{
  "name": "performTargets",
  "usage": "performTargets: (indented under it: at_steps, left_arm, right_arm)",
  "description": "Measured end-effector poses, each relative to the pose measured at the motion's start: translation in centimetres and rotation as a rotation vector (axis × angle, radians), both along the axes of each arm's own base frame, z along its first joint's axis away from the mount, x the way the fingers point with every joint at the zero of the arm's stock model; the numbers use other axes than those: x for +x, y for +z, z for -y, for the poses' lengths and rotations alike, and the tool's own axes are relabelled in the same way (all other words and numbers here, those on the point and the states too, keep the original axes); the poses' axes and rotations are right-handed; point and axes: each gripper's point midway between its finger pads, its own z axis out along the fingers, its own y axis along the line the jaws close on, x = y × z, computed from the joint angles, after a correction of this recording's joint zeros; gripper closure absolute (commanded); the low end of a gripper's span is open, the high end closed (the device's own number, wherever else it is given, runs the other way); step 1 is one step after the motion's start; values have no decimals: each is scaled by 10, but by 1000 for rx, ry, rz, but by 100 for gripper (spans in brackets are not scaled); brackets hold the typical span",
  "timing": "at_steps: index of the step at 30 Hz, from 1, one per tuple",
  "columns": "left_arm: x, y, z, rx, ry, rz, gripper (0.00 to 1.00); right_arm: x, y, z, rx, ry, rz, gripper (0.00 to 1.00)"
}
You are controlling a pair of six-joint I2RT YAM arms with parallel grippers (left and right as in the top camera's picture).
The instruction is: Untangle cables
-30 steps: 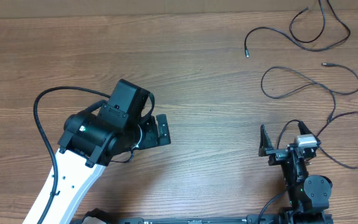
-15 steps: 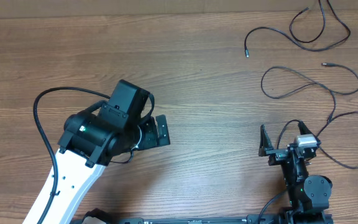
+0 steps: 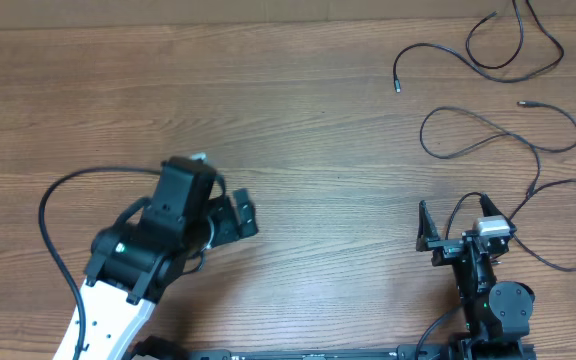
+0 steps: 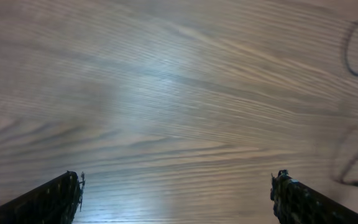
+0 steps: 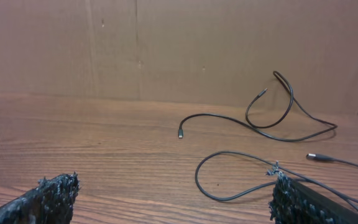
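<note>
1. The near cable [image 3: 568, 268] curves along the table [image 3: 298, 110] to the right of the right claw [image 5: 173, 190]. It is close to the claw but clear of it. Toward the right edge strands cross, and I cannot tell which strand belongs to which cable.
2. The middle cable [image 3: 425, 132] lies just ahead of the right claw as an open loop, with its plug [image 3: 521, 102] beyond the loop.
3. The far cable [image 3: 398, 86] is at the far right corner, with one tip free to the left and the rest looping out of view.
4. Handling, as I judge it:
   - All three cables look light, limp and thin, so they will drag and slide on the wood rather than hold a shape.
   - A pull on one strand may carry a crossing strand along with it.
   - The fingers must close right down, since a thin wire can slip out of a loose pinch.
   - The best hold is probably just behind a plug, or on a bare run away from any crossing.
5. The right arm [image 3: 488, 300] is folded close at the near edge. Its claw is well above the table and aimed along it at the cables, with the jaws spread wide and nothing between them.
6. The left arm [image 3: 108, 290] slants in from the near left corner. The left claw [image 4: 178, 186] is tipped over bare wood, jaws wide and empty, well apart from the cables. Its wrist view is blurred.
</note>
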Motion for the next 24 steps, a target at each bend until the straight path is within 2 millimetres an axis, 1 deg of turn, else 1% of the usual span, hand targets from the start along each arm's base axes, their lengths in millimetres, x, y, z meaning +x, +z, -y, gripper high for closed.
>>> performTargets:
  at_steps: [3, 5, 8, 11, 15, 20, 24]
  left_arm:
    - [-12, -22, -20, 2, 61, -43, 1]
    - [-20, -32, -32, -7, 108, -56, 0]
    - [-27, -36, -45, -21, 160, -37, 0]
    - [-31, -38, -52, -26, 168, 9, 0]
    - [-27, -39, -52, -22, 117, 102, 1]
    - [-11, -22, -43, -32, -11, 356, 0]
    - [-12, -13, -38, -29, -85, 507, 0]
  right_arm:
    - [0, 0, 0, 0, 0, 0, 0]
    - [0, 0, 0, 0, 0, 0, 0]
    - [0, 0, 0, 0, 0, 0, 0]
    - [0, 0, 0, 0, 0, 0, 0]
    - [0, 0, 0, 0, 0, 0, 0]
    - [0, 0, 0, 0, 0, 0, 0]
    - [0, 0, 0, -1, 0, 0, 0]
